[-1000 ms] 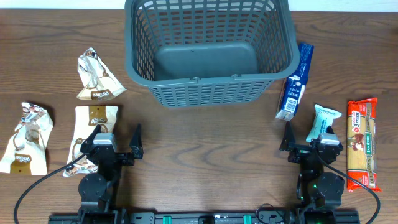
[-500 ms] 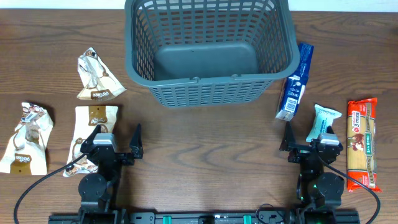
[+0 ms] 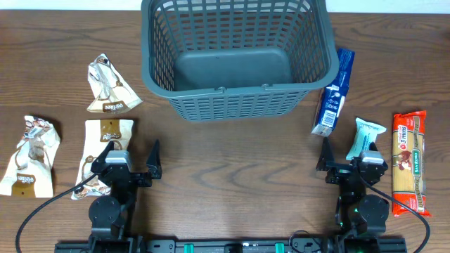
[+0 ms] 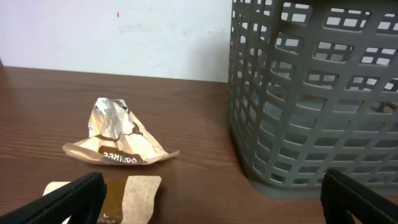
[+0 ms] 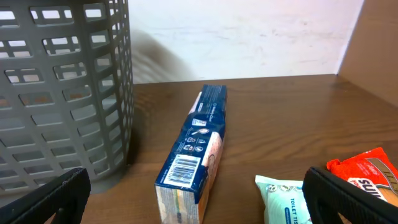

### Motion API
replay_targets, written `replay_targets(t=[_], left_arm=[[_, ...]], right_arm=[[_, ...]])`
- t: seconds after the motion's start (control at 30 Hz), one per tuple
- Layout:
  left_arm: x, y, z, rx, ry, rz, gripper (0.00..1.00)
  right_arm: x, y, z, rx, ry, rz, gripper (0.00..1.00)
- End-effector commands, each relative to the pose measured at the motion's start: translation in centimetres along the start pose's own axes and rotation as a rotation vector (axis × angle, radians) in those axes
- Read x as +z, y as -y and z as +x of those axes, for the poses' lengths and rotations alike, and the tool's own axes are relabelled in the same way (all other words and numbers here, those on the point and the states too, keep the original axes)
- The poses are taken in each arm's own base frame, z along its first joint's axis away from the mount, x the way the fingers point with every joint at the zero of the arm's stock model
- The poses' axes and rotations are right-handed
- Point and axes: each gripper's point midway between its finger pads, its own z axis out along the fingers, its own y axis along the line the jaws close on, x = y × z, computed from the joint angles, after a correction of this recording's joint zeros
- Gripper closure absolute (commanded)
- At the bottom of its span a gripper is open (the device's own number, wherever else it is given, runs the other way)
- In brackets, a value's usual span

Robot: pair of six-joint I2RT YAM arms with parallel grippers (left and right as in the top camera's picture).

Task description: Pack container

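Observation:
The dark grey slotted basket (image 3: 236,56) stands empty at the back middle of the table; it also shows in the left wrist view (image 4: 317,93) and the right wrist view (image 5: 59,93). My left gripper (image 3: 133,159) is open and empty near the front left, over the edge of a brown snack packet (image 3: 105,144). My right gripper (image 3: 348,156) is open and empty near the front right, beside a pale green tissue pack (image 3: 367,137). A blue box (image 3: 333,93) lies right of the basket and shows in the right wrist view (image 5: 193,158).
Two more brown snack packets lie at the left (image 3: 109,86) and far left (image 3: 31,156). A red-orange pasta packet (image 3: 410,161) lies at the far right. A white wall stands behind the table.

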Motion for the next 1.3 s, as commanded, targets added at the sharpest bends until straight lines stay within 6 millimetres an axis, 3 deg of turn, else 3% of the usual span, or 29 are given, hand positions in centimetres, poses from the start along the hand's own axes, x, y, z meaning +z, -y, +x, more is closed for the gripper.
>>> replay_targets(t=[0.0,0.8,0.97,1.1,1.27], left_arm=[[0.0,-0.2,1.4,-0.004,-0.047,-0.012,0.01],[0.0,-0.2,1.4,-0.005,-0.046,-0.012,0.01],[0.1,-0.3,1.7,-0.044,-0.059,-0.019,0.01],[0.1,-0.7,1.5,-0.165,-0.075,-0.050,0.01],[0.2,-1.8,-0.7,-0.166,-0.086,-0.129,0.01]], right_arm=[[0.0,-0.1,0.2,0.005,-0.001,-0.005,0.01],[0.0,-0.2,0.2,0.006,0.000,-0.010,0.01],[0.0,0.1,0.1,0.085,0.005,0.005,0.01],[-0.2,0.3,-1.6,0.089,0.038,0.016,0.01],[-0.4,1.6,-5.8,0.050,0.050,0.074,0.01]])
